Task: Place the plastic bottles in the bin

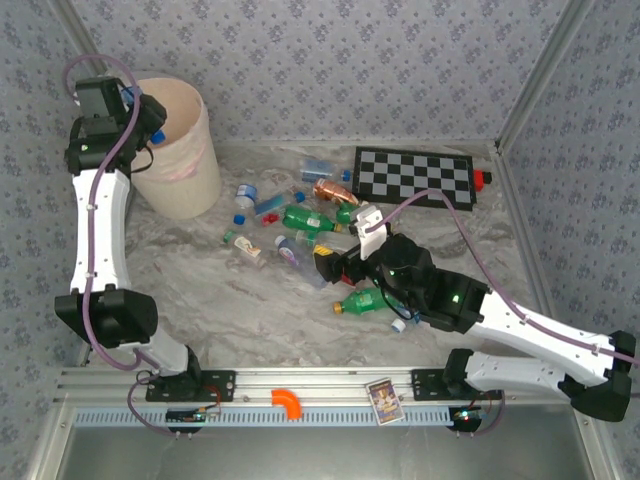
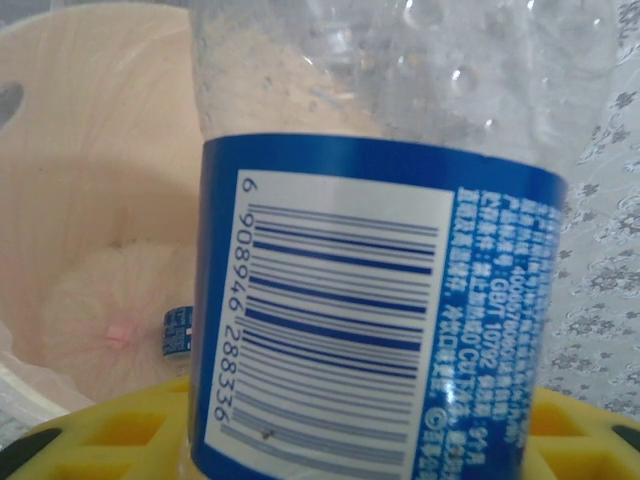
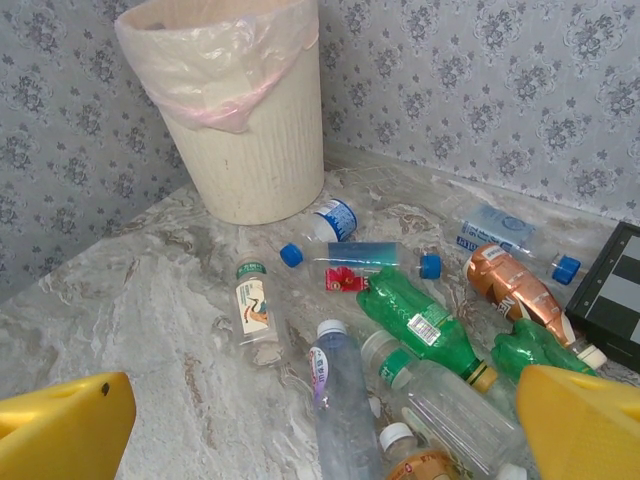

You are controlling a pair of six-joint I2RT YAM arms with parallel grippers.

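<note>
My left gripper [image 1: 150,125] hangs over the rim of the peach bin [image 1: 185,160], shut on a clear bottle with a blue barcode label [image 2: 380,300]. Its yellow fingers [image 2: 110,435] flank the bottle's label. Inside the bin [image 2: 90,180] a blue-labelled bottle [image 2: 178,330] lies at the bottom. My right gripper [image 1: 330,265] is open, high over the bottle pile. Between and beyond its yellow fingers [image 3: 65,435] lie a purple-labelled clear bottle [image 3: 345,400], a green bottle [image 3: 420,320], a bird-labelled bottle [image 3: 255,305] and an orange bottle [image 3: 510,285]. Another green bottle [image 1: 365,303] rests by the right wrist.
A black-and-white checkerboard [image 1: 415,175] lies at the back right with a red cap [image 1: 478,178] at its end. An orange hook [image 1: 288,403] and a small card [image 1: 382,400] sit on the front rail. Patterned walls enclose the table.
</note>
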